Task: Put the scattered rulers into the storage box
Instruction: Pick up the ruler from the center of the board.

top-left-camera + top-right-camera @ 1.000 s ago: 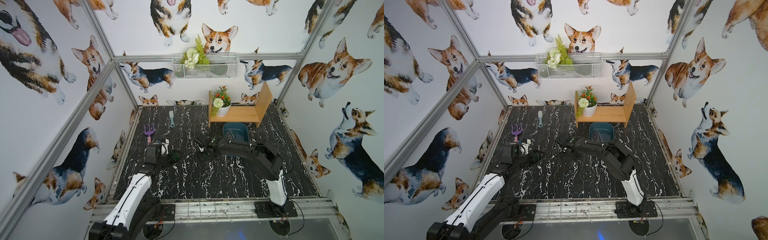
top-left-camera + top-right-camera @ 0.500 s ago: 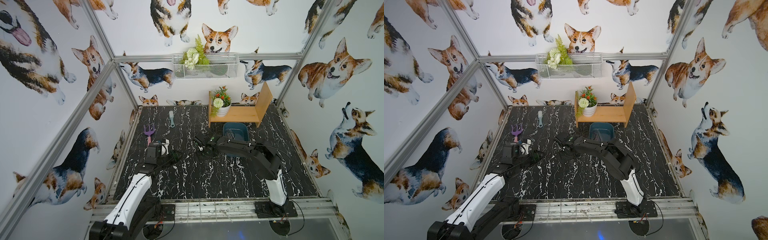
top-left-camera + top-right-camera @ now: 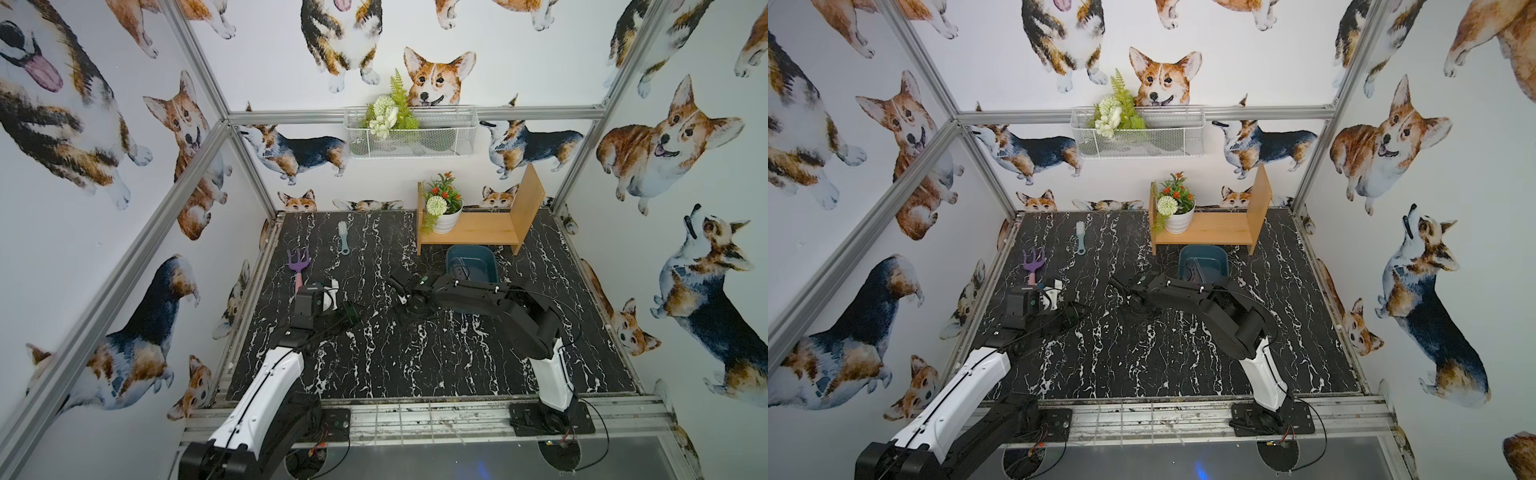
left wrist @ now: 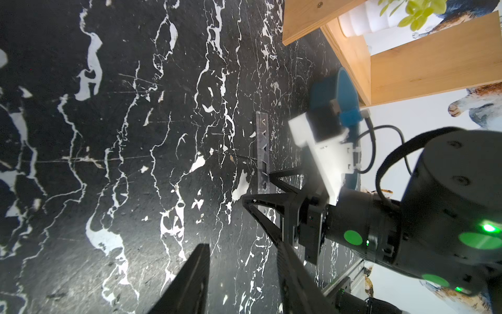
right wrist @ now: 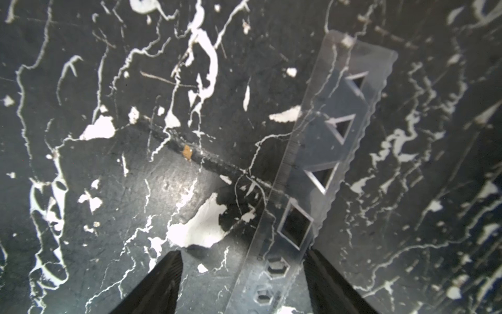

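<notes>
The straight ruler (image 5: 326,130) is a clear strip with triangle, rectangle and hexagon cut-outs and one wavy edge. It lies flat on the black, white-veined bench (image 3: 415,353). The right fingers (image 5: 163,285) reach down over one end of it, one on either side. The strip runs between them, close against one finger and well clear of the other, so they stand wide apart and grip nothing. In the left wrist view the ruler (image 4: 262,141) points away towards the storage box (image 3: 490,266), near it but outside it.

In both top views the dark teal box (image 3: 1223,262) sits on the bench just in front of the wooden shelf (image 3: 478,232), beside the right arm's forearm. Faint clear outlines show inside it, too small to name.

The left fingers (image 4: 190,280) are partly spread, with only bare bench between them. They hold nothing and point towards the right fingers without touching the ruler.

Near the bench's left edge lie a purple-and-pink toy garden fork (image 3: 298,266) and, further back, a pale blue brush (image 3: 343,237), well apart from the ruler. A white pot of flowers (image 3: 444,216) stands on the shelf. A white wire basket (image 3: 436,141) with greenery hangs on the back wall.
</notes>
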### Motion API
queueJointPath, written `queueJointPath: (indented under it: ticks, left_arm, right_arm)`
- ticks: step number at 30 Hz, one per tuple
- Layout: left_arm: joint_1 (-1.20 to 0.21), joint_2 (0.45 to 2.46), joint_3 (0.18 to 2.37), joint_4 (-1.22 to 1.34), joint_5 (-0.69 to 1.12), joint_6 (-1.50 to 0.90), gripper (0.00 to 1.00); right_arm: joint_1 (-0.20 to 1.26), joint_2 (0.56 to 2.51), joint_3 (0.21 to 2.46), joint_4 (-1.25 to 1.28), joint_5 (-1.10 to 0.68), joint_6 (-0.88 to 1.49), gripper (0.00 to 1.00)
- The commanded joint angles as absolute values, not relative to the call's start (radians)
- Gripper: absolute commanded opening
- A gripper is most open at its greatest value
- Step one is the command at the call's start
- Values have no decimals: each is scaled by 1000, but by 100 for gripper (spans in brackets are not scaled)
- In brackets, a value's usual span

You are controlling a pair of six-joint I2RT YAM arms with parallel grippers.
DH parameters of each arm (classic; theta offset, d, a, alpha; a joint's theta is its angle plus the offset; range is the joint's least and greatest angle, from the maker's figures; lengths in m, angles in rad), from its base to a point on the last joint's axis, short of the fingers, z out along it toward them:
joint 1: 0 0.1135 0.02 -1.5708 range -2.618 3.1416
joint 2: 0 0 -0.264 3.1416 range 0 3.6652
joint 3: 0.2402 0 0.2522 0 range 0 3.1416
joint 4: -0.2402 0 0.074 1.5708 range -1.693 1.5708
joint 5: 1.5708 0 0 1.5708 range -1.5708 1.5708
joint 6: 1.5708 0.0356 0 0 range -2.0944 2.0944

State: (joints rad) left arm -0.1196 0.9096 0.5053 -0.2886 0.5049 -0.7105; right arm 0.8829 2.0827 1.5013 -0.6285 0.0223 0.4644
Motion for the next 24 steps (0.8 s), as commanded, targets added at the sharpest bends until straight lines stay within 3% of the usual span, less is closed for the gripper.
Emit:
queueJointPath:
  ticks: [1,13,24]
  left_arm:
    - [-118,911,503,-276,508,-695,46]
    - [-118,916,494,-262,511,-695,46]
    - [-119,911,488,-260,512,-698,46]
  right_arm:
    - [881,2107,1496,-622,-26,459,71]
    - [868,2110,1453,-643,0,449,48]
    - [865,2103,1442,-644,2,442,41]
